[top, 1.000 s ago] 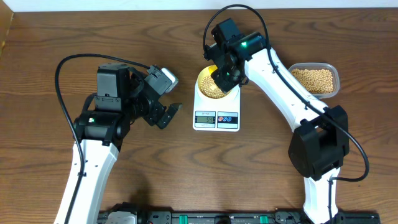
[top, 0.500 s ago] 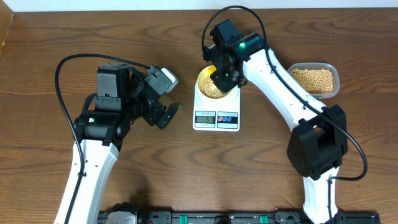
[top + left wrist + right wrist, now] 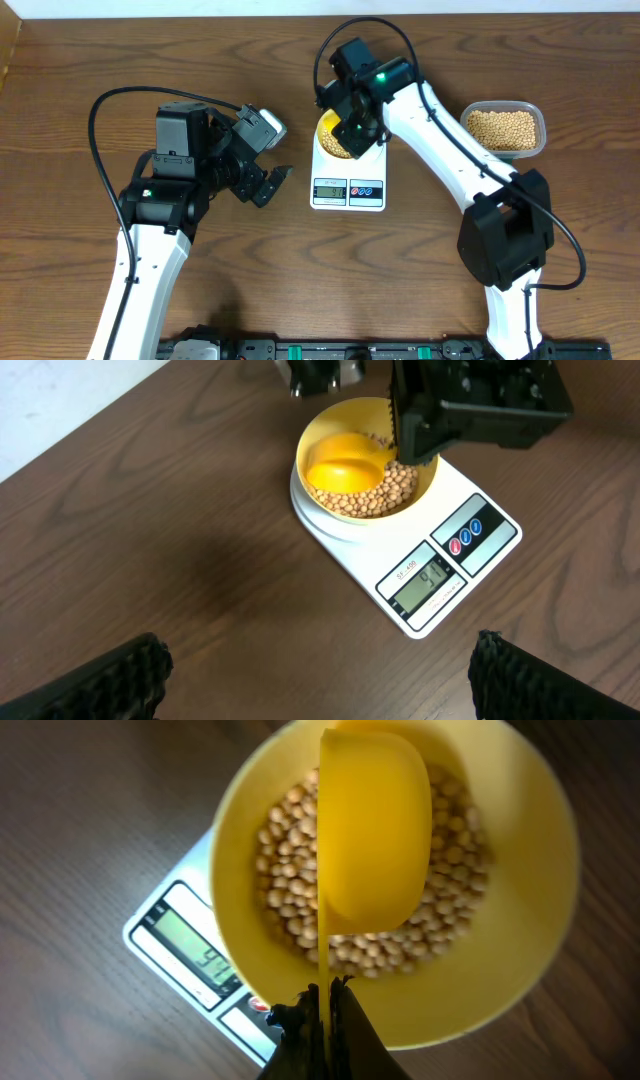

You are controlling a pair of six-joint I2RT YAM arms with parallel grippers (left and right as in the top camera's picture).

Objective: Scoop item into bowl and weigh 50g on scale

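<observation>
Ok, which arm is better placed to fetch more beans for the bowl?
Right, probably. The right hand is shut on the yellow scoop, over the bowl on the scale, and the tub of beans sits on its side. The left hand is open, empty, and off to the scale's left.

Your right gripper hangs low over the bowl and hides most of it; beans show inside. The bowl sits on the far end of the scale, its display at the near end. Your left gripper rests with jaws apart just left of the scale. A clear tub of beans stands at the right.
</observation>
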